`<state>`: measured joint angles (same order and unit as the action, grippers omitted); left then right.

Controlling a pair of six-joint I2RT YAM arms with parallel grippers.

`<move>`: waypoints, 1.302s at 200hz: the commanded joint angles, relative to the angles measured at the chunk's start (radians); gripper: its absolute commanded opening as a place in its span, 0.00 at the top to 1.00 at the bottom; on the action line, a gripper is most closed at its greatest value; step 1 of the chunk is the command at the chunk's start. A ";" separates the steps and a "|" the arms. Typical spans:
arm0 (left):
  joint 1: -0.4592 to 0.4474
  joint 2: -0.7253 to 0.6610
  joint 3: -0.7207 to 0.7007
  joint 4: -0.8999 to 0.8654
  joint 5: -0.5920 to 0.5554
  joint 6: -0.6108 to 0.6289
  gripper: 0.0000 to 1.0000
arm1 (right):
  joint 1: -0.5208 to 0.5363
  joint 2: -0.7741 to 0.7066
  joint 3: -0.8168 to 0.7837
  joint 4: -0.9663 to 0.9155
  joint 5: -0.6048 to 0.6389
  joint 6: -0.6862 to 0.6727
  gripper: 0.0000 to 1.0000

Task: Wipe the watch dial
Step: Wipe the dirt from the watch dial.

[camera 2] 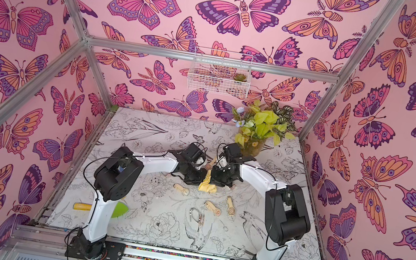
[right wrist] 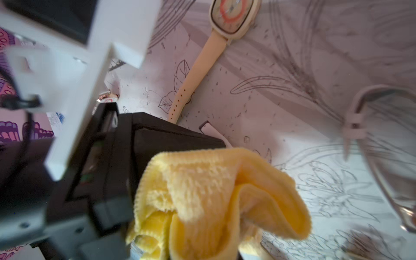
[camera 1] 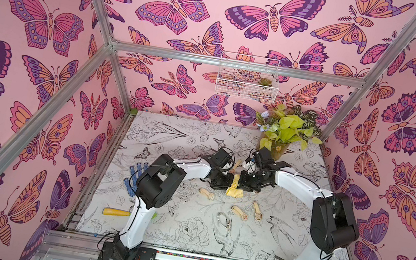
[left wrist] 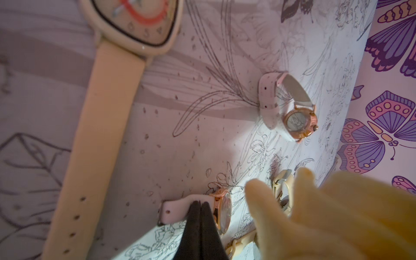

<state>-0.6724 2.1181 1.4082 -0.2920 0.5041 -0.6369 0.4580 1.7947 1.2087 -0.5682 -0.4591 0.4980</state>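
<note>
My left gripper (left wrist: 199, 204) is shut on the pale strap (left wrist: 175, 210) of a watch with a rose-gold case (left wrist: 221, 211). It holds that watch at the table top, its dial turned toward the cloth. My right gripper (camera 1: 242, 182) is shut on a folded yellow cloth (right wrist: 213, 198), which covers its fingers. In both top views the two grippers meet at the table's middle, with the cloth (camera 1: 235, 190) (camera 2: 207, 186) hanging between them. In the left wrist view the cloth (left wrist: 326, 213) sits close beside the dial; I cannot tell whether it touches.
A cream watch with a squarish dial (camera 1: 235, 166) (right wrist: 233, 19) lies just behind the grippers. A white-strapped watch (left wrist: 290, 108) and three tan watches (camera 1: 207, 193) (camera 1: 240, 212) (camera 1: 256, 210) lie nearby. A metal tool (camera 1: 224, 220), yellow handle (camera 1: 115, 212), blue glove (camera 1: 134, 178) and plant pot (camera 1: 284, 132) are around.
</note>
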 commanded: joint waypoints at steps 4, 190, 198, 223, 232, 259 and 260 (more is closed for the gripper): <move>-0.004 0.026 -0.064 -0.096 -0.040 0.002 1.00 | 0.038 0.057 -0.006 0.053 -0.022 0.025 1.00; 0.003 -0.022 -0.155 -0.098 -0.037 0.015 1.00 | 0.004 0.055 -0.297 0.056 0.167 -0.006 1.00; 0.003 -0.022 -0.155 -0.098 -0.038 0.015 1.00 | -0.003 0.047 -0.299 0.046 0.176 -0.014 1.00; 0.003 -0.025 -0.159 -0.098 -0.043 0.014 1.00 | -0.024 0.038 -0.299 0.020 0.196 -0.028 1.00; 0.003 -0.026 -0.162 -0.096 -0.043 0.012 1.00 | -0.032 0.032 -0.301 0.010 0.206 -0.030 1.00; 0.003 -0.033 -0.173 -0.090 -0.049 0.009 1.00 | -0.053 0.012 -0.315 -0.007 0.226 -0.029 1.00; 0.003 -0.034 -0.173 -0.089 -0.049 0.007 1.00 | -0.054 0.010 -0.315 -0.008 0.225 -0.029 1.00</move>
<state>-0.6697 2.0647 1.2865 -0.2287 0.5098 -0.6258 0.4423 1.7538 0.9771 -0.3164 -0.4339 0.4889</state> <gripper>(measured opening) 0.049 0.118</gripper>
